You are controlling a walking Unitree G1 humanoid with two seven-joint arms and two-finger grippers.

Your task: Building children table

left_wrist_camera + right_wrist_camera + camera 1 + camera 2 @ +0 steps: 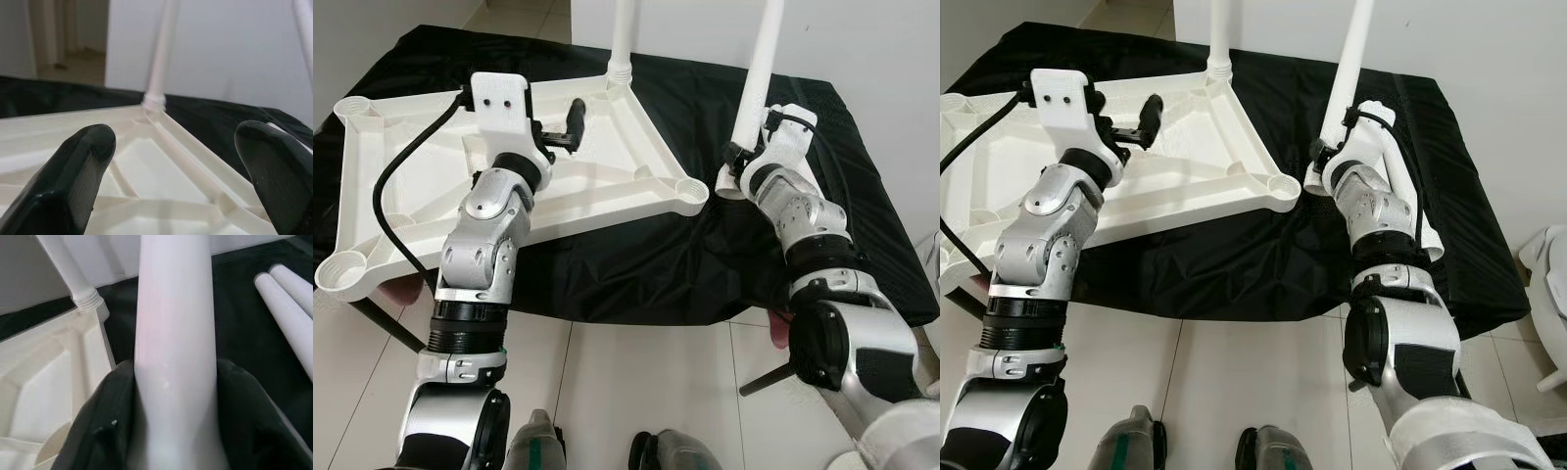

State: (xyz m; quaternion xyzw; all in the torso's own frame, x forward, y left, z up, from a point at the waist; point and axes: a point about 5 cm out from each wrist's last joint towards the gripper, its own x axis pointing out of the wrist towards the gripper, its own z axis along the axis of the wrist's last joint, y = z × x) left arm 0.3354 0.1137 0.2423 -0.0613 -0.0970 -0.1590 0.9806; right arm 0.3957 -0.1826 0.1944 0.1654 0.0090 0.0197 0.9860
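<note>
White tabletop (597, 186) lying upside down on a black-draped counter (636, 264), one leg (623, 44) already standing in its far corner socket — the upper end cut off by the frame. Right gripper (176, 396), fingers closed on a second leg (756, 78), holds it upright just beside the near right corner socket (688, 188); its foot is visible just below the fingers. Left gripper (181, 161) hovers over the ribbed underside, fingers spread. Two spare legs (291, 308) lie on the cloth.
</note>
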